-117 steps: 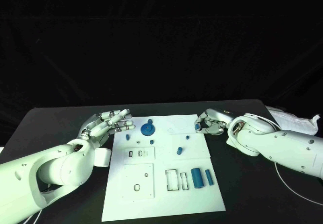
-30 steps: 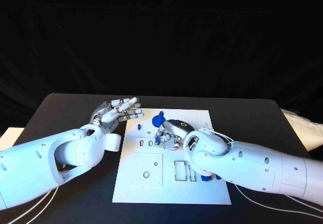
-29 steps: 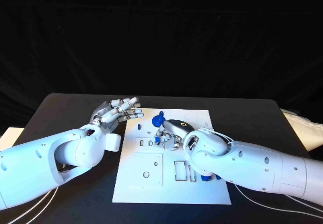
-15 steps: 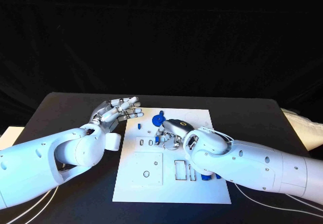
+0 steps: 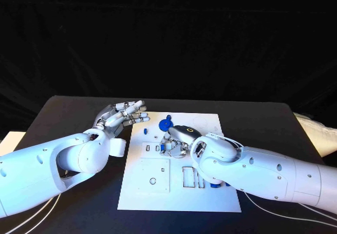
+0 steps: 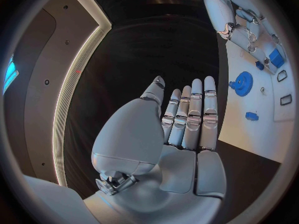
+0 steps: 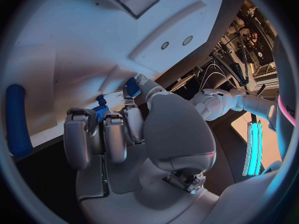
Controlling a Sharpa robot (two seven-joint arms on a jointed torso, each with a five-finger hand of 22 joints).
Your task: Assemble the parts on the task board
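The white task board [image 5: 149,195] lies mid-table. My right hand [image 5: 176,142] hovers over its far middle and pinches a small blue part [image 7: 132,87] between thumb and fingers [image 7: 104,134]; the left wrist view shows that hand [image 6: 249,30] with the blue part [image 6: 276,57] too. A blue gear [image 5: 165,125] stands on the board just beyond it, also seen as the gear [image 6: 241,80]. A small blue piece [image 5: 145,130] lies near the board's far left. My left hand [image 5: 125,116] is held flat with fingers straight, holding nothing, off the board's far left corner.
Blue cylinders [image 5: 212,185] lie by the board's right side, partly hidden under my right arm; one cylinder [image 7: 17,119] shows at the right wrist. Rectangular slots [image 5: 188,176] and an oval hole [image 5: 152,181] mark the board. A white cloth [image 5: 319,134] sits at the table's right edge.
Since the earliest frame my right hand has come from the board's far right corner to its far middle, near the gear. Over the last second it edged slightly nearer me. The left hand stays put.
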